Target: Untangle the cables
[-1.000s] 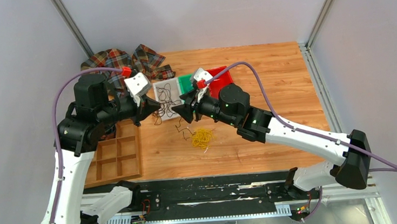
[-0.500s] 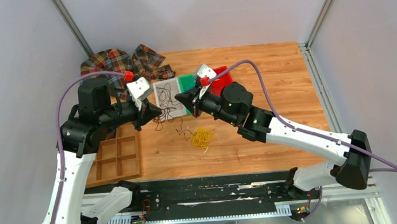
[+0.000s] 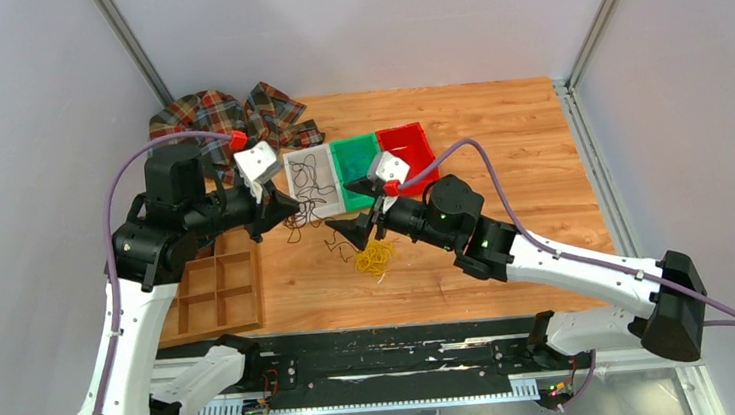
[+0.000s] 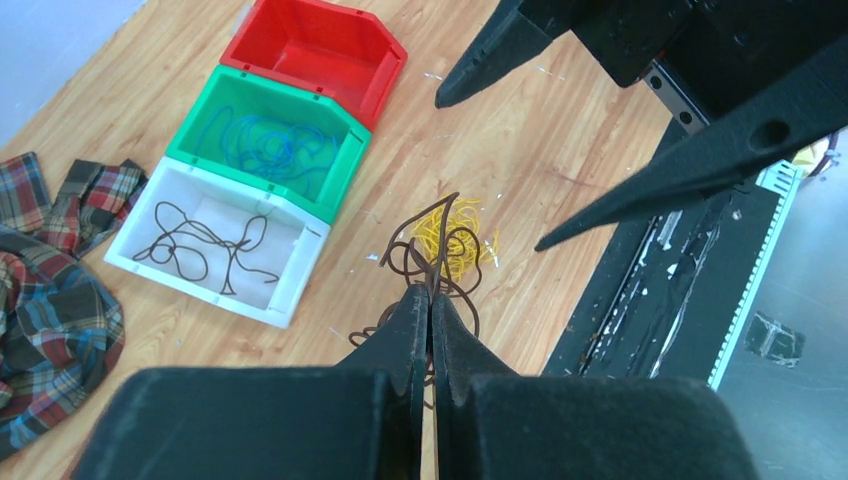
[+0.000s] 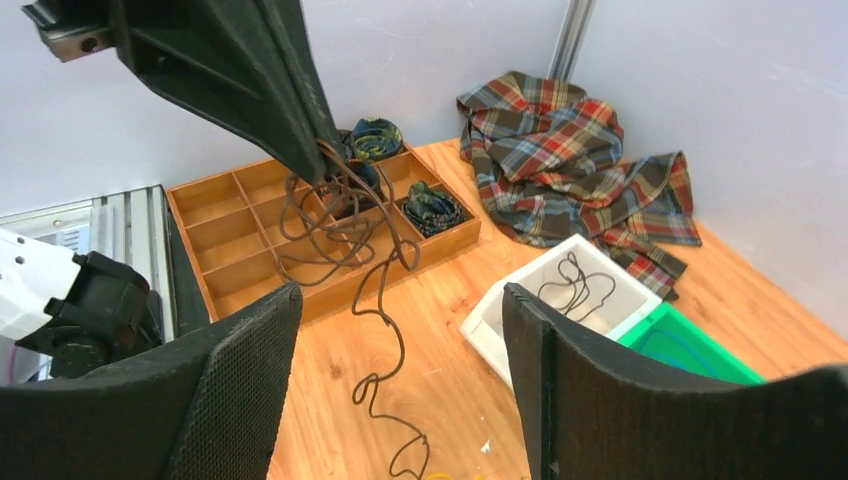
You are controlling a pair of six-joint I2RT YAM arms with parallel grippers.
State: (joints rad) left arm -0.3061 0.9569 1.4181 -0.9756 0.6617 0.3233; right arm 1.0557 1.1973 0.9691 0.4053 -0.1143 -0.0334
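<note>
Left gripper (image 3: 288, 206) is pinched tight on a dark brown strand bunch (image 4: 441, 252), jaws closed w/ no visible gap, holding it up off the table (image 3: 519, 154) roughly mid-table, a bit toward the left edge. The bunch hangs in loops under the fingertips, and in the right wrist view one long tail (image 5: 385, 330) trails down to the wood

Right gripper (image 3: 343, 233) is spread wide w/ nothing in it, high over the table just beside that hanging bunch. From its own cam the tail shows in the gap between the two fingers (image 5: 250, 380), but can't tell if it's actually inside the jaws or just behind them

Rest of the cables:
- yellow strands (image 3: 375, 257) in a small heap on the bare wood mid-table, toward the near edge
- black strand (image 4: 205, 245) lying loose in the white bin (image 4: 290, 300)
- blue-green strand (image 4: 265, 145) in the green bin (image 4: 345, 125)

Red bin (image 4: 385, 75) sits next to the green one. The 3 bins are in a row, touching, toward the middle of the far edge

Other stuff: plaid cloth (image 3: 225, 115) bunched up at the far left corner, and a wooden divider tray (image 3: 215, 291) along the left edge w/ a few dark coiled bundles (image 5: 435, 205) in its far compartments
</note>
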